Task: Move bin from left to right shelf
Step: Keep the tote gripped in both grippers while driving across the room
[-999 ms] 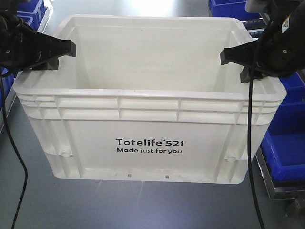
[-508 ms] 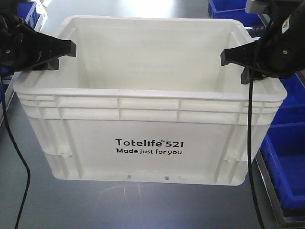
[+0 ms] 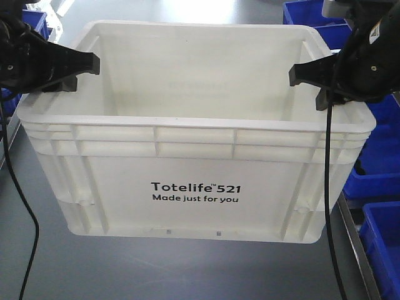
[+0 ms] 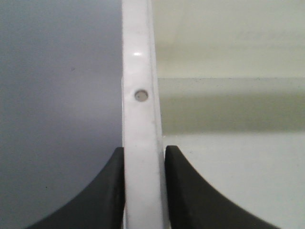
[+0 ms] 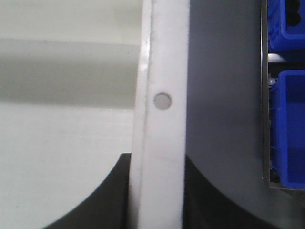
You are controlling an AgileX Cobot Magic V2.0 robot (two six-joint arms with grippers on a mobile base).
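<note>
1. Clamping the left side wall of the bin [image 3: 194, 187], the left gripper [image 3: 84, 74] has one finger inside and one outside. In the left wrist view both fingers [image 4: 107, 195] press flat on the white rim [image 4: 140, 143] with no gap.
2. Between the two arms hangs the bin, empty and level, with its open top up and its printed front towards the camera. Its long axis runs left to right, from one gripper to the other. Its base seems to be clear of the grey surface [image 3: 187, 275] below, though the contact line is hard to judge.
3. On the right side wall the right gripper [image 3: 306, 84] is closed the same way, its jaws tight on either face of the rim in the right wrist view.
4. Blue bins [image 3: 381, 175] stand just beyond the right wall, so the target side probably lies that way. Neither arm is nearer; each holds one end. The shift calls for both to travel rightward together, keeping their spacing so the bin does not tilt or slip.
</note>
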